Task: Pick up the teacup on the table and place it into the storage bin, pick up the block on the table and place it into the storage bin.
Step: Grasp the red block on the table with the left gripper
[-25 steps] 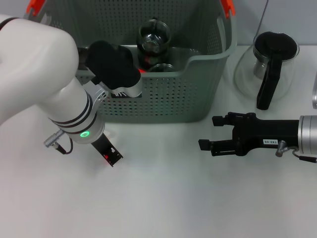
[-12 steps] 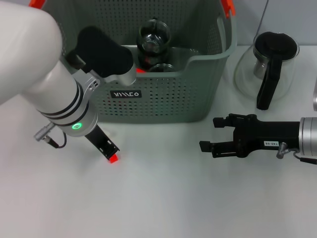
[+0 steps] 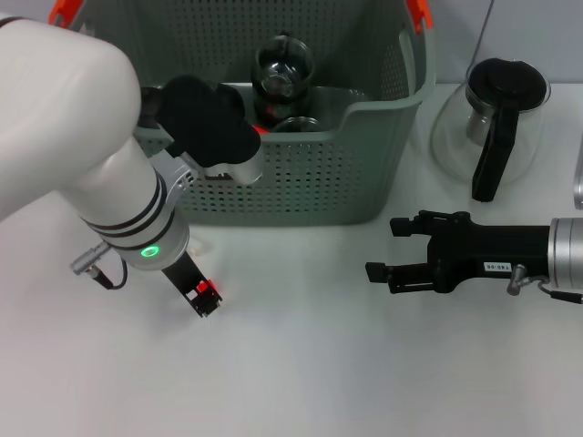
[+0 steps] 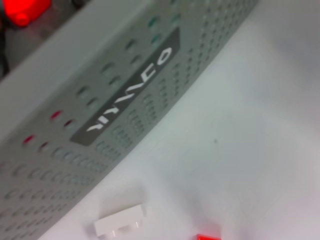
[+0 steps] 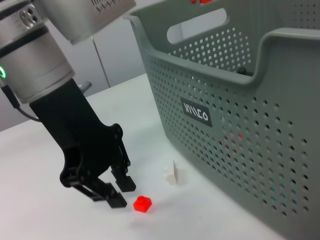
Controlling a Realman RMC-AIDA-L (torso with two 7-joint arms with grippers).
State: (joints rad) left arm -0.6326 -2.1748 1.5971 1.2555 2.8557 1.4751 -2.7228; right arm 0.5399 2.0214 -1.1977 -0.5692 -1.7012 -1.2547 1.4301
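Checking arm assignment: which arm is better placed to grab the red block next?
Left. The left gripper is nearly closed, down at the table right beside the red block. The right gripper hovers open, well off to the robot's right.

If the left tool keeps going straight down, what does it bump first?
Probably the table. The left tool points down with the red block just beside its tips, seemingly not under them.
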